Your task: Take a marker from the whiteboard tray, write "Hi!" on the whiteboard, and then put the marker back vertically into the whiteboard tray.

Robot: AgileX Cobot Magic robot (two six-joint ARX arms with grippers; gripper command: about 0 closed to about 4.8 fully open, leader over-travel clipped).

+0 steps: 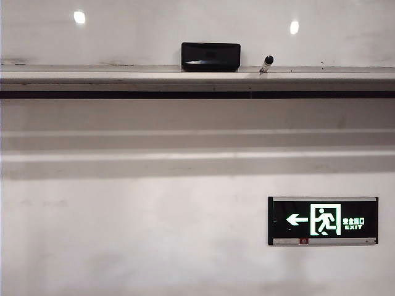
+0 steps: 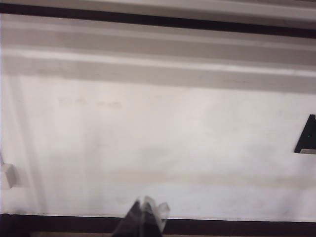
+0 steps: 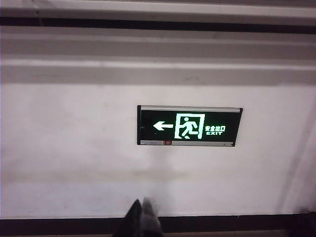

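The marker (image 1: 266, 63), a thin white pen with a black cap, leans tilted on the whiteboard tray (image 1: 123, 77), just right of centre in the exterior view. The tray is a long grey ledge with a dark strip beneath. Above it is the glossy whiteboard (image 1: 136, 31), which bears no writing. Neither arm shows in the exterior view. My left gripper (image 2: 145, 205) and my right gripper (image 3: 140, 205) each point at the matte wall well below the tray (image 2: 247, 12) (image 3: 148, 10). Both have their fingertips pressed together and hold nothing. The marker is outside both wrist views.
A wide black eraser block (image 1: 210, 56) stands on the tray left of the marker. Pale wall mouldings (image 1: 185, 154) run under the tray. A green exit sign (image 1: 323, 221) (image 3: 189, 126) is on the wall at lower right, and its edge (image 2: 307, 136) shows in the left wrist view.
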